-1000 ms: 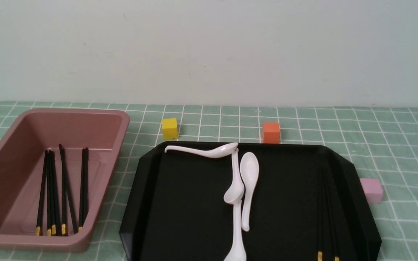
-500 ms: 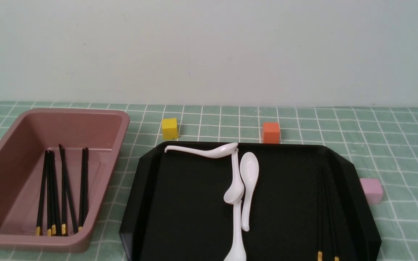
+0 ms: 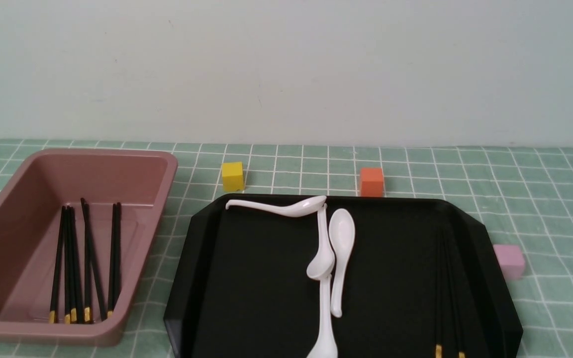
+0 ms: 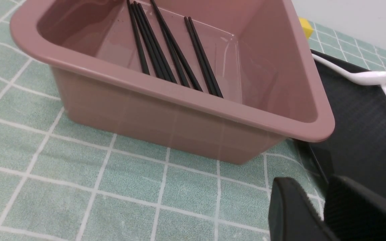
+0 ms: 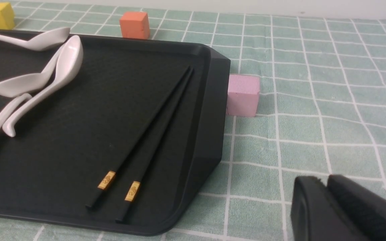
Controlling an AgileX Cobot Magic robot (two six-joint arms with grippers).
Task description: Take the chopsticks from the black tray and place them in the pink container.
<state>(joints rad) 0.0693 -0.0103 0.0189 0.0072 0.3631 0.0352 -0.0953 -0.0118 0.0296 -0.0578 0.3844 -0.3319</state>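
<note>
Two black chopsticks [image 3: 448,298] with gold bands lie side by side near the right edge of the black tray [image 3: 192,278]; the right wrist view shows the chopsticks [image 5: 152,134] running diagonally across the tray [image 5: 209,117]. Several more chopsticks [image 3: 85,263] lie in the pink container [image 3: 167,179] at the left. No gripper shows in the front view. My left gripper [image 4: 315,189] hovers over the cloth by the container's [image 4: 179,110] near corner, open a little and empty. Over the cloth, to the right of the tray, my right gripper [image 5: 323,180] has its fingers slightly apart and holds nothing.
Four white spoons [image 3: 334,248] lie in the tray. A yellow cube [image 3: 232,176] and an orange cube [image 3: 371,181] stand behind the tray. A pale pink cube [image 3: 509,261] sits against its right side. Green checked cloth covers the table.
</note>
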